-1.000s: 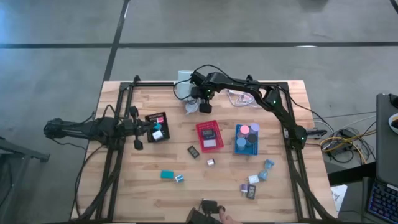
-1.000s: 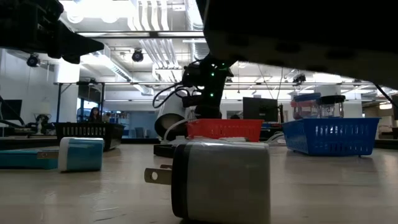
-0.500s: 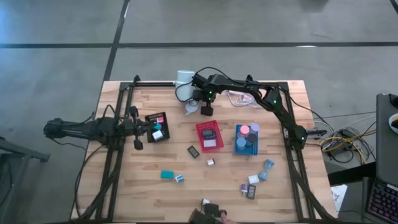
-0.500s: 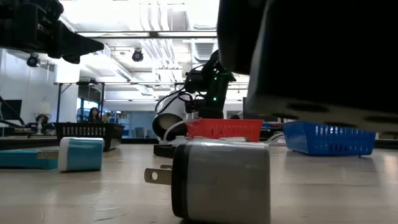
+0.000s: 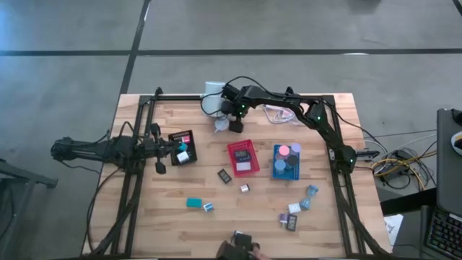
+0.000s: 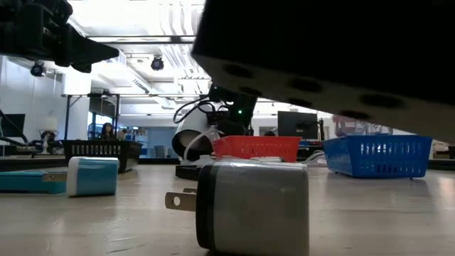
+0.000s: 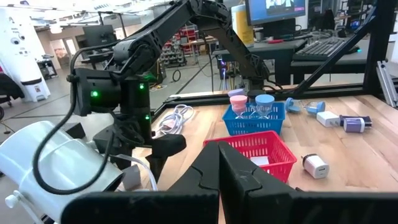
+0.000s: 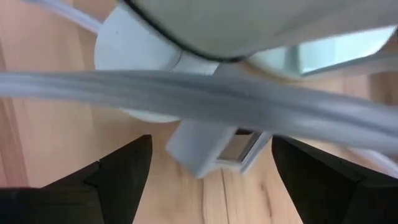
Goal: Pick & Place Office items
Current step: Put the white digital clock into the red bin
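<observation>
My right gripper [image 5: 232,124] reaches to the table's far side and points steeply down, open. In the right wrist view its fingers [image 8: 124,168] stand on either side of a small white-grey piece [image 8: 214,149] lying on the wood beside the white cylinder [image 5: 213,100]. A grey cable [image 8: 186,93] runs across above the piece. Other office items lie about: a teal block [image 5: 195,203], a black piece [image 5: 225,175], a grey plug [image 6: 252,206] and a cluster [image 5: 294,211]. My left gripper [image 7: 219,168] waits shut at the table's left, beside the black tray [image 5: 182,146].
The red tray [image 5: 243,157] and the blue tray [image 5: 286,167], holding a pink disc [image 5: 284,151] and a lilac disc [image 5: 294,148], stand mid-table. White cables [image 5: 278,112] lie at the far edge. A dark blurred shape [image 6: 334,50] close to the low camera hides that view's upper right.
My right gripper has stayed over the small white piece and has turned a little at the wrist, tipping toward the cylinder, still open. The dark shape close to the low camera has shifted across the top of that view.
</observation>
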`<action>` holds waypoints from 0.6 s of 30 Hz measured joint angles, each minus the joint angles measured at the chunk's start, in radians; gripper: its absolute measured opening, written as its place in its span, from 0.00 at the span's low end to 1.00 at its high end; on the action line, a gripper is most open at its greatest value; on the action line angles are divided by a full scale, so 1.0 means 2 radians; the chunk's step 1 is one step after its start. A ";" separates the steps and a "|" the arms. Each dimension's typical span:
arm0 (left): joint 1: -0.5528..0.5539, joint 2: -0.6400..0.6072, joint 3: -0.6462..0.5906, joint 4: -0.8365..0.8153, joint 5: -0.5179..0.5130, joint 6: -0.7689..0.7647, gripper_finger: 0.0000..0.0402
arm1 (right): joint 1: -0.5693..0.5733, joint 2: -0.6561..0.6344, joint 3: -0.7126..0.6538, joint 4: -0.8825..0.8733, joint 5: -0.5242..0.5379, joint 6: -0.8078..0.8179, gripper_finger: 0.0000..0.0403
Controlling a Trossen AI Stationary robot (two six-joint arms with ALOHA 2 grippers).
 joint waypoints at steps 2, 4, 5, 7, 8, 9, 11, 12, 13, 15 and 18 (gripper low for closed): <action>0.000 0.000 0.000 0.000 0.000 0.000 0.00 | 0.000 0.000 0.000 0.009 0.000 0.011 0.81; 0.000 0.000 0.000 0.000 0.000 0.000 0.00 | 0.000 0.000 0.000 0.016 0.000 0.022 0.81; 0.000 0.000 0.000 0.000 0.000 0.000 0.00 | 0.000 0.000 0.000 0.019 0.000 0.028 0.81; 0.000 0.000 0.000 0.000 0.000 0.000 0.00 | 0.000 0.000 0.000 0.020 0.004 0.038 0.81; 0.000 0.000 0.000 0.000 0.000 0.000 0.00 | 0.000 0.000 0.000 0.021 0.004 0.040 0.80; 0.000 0.000 0.000 0.000 0.000 0.000 0.00 | 0.000 0.000 0.000 0.021 0.006 0.043 0.80; 0.000 0.000 0.000 0.000 0.002 0.000 0.00 | 0.000 0.000 0.000 0.021 0.023 0.045 0.75; 0.000 0.000 0.000 0.000 0.002 0.000 0.00 | 0.000 0.000 0.000 0.022 0.030 0.043 0.71; 0.000 0.000 0.000 0.000 0.002 0.000 0.00 | 0.001 0.000 -0.001 0.022 0.029 0.038 0.67; 0.000 0.000 0.000 0.000 0.002 -0.001 0.00 | 0.001 0.000 -0.002 0.022 0.020 0.029 0.57; 0.000 0.000 0.000 0.000 0.002 -0.001 0.00 | 0.004 0.000 -0.003 0.023 0.011 0.023 0.42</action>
